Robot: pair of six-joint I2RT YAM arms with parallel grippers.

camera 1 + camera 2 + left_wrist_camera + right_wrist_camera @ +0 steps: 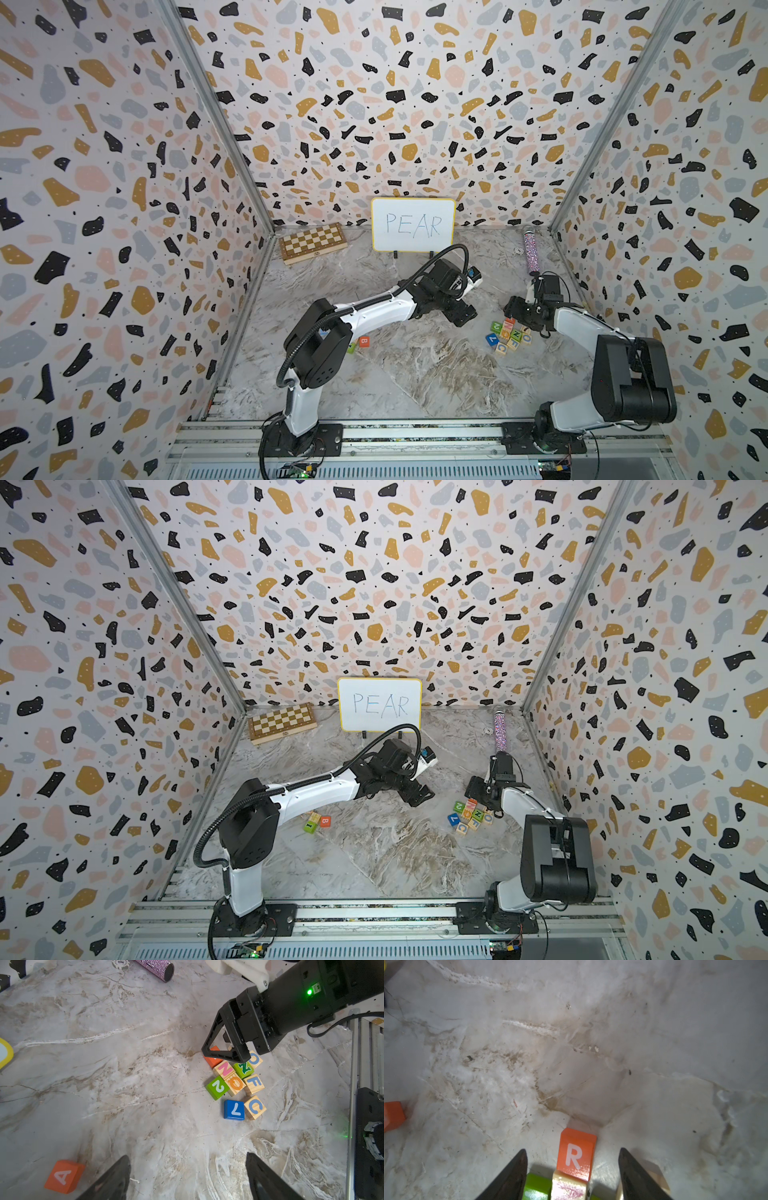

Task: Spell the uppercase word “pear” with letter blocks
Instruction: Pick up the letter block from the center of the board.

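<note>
Right pincer, open and empty, straddled the R block at 12 o'clock of the pile; closing might've snagged neighbours.

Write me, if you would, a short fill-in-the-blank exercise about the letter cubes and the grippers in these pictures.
The white board with a yellow rim at the back wall reads ____. The orange-red painted cube between the spread fingers of the right gripper bears a white ____. The second orange-red cube, lying by itself in the left wrist view, bears a white ____. The left gripper is open and holds ____.
Missing words: PEAR; R; A; nothing.
</note>
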